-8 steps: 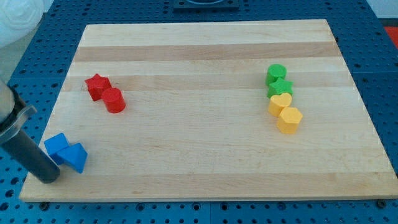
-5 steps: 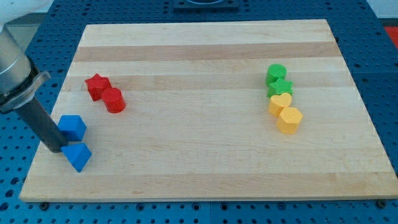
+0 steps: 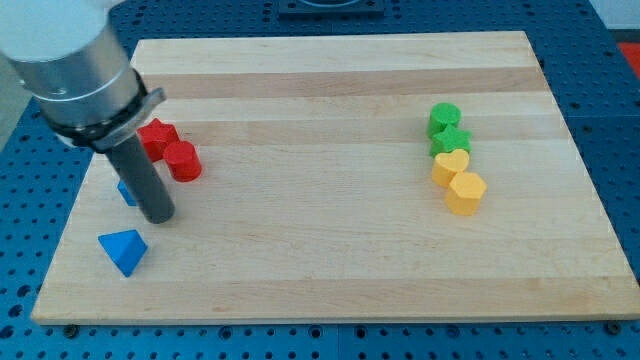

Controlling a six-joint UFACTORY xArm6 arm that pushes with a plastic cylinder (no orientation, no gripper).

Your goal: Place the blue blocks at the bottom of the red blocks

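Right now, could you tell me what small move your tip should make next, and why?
Probably drop to the blue triangular block and nudge it up-right. It sits alone toward the view's bottom-left, while my tip is beside the other blue block, which is already just below the red star and red cylinder.

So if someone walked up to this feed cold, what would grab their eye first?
Probably the big grey arm at the view's upper left, its dark rod coming down so my tip rests just below the red blocks, hiding most of one blue block. Next, the blue triangular block alone near the bottom left, then the green and yellow column at right.
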